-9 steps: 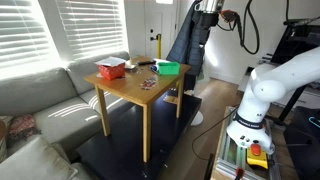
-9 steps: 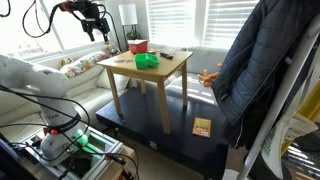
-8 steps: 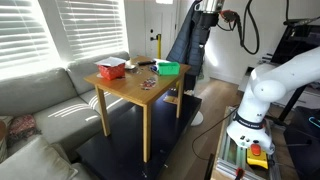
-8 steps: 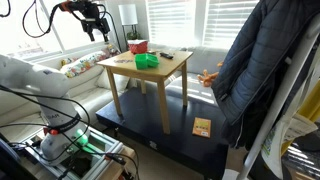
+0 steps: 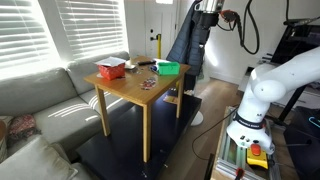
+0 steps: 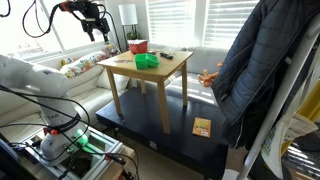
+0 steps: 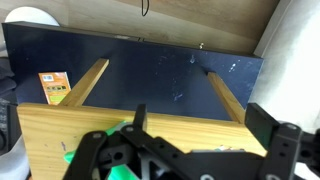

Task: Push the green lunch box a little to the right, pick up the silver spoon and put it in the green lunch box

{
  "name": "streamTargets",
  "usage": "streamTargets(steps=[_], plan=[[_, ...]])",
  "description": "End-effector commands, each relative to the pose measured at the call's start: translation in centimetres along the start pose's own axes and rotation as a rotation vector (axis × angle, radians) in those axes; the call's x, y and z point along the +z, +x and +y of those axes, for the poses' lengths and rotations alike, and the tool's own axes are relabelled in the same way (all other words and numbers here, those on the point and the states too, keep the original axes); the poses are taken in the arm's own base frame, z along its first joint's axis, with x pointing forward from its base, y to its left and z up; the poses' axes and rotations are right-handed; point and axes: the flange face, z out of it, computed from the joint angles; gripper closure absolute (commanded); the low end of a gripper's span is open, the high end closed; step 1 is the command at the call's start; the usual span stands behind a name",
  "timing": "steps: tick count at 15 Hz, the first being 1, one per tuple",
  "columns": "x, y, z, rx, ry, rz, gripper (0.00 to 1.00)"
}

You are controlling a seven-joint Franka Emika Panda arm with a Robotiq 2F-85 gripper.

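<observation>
The green lunch box [image 5: 167,67] sits on the wooden table [image 5: 135,95] near its far edge; it also shows in an exterior view [image 6: 147,60]. My gripper [image 5: 207,9] hangs high above and apart from the table, seen too in an exterior view [image 6: 96,24]. In the wrist view the gripper [image 7: 200,113] is open and empty, looking down over the table edge [image 7: 180,128]. A bit of green from the lunch box [image 7: 122,172] shows behind the gripper body. The silver spoon is too small to make out.
A red and white container [image 5: 110,69] stands on the table beside the lunch box [image 6: 138,46]. A small dark item [image 5: 147,84] lies mid-table. A grey sofa [image 5: 45,95] flanks the table. A dark jacket [image 6: 255,75] hangs close by.
</observation>
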Motion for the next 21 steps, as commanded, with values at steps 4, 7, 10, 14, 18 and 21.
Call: streamTargets(steps=[4,7,10,14,18,21], plan=[[2.2,4.4,-0.1,0.254,0.036,0.001,0.0],[4.0,6.6,-0.3,0.406,-0.008,0.015,0.0],[5.9,8.4,-1.0,0.558,-0.041,0.046,0.0],[7.8,10.0,-1.3,0.761,-0.078,0.072,0.0],[8.4,9.9,-1.1,0.794,-0.068,0.036,0.0],[8.7,10.0,-0.9,0.82,-0.069,0.028,0.0]])
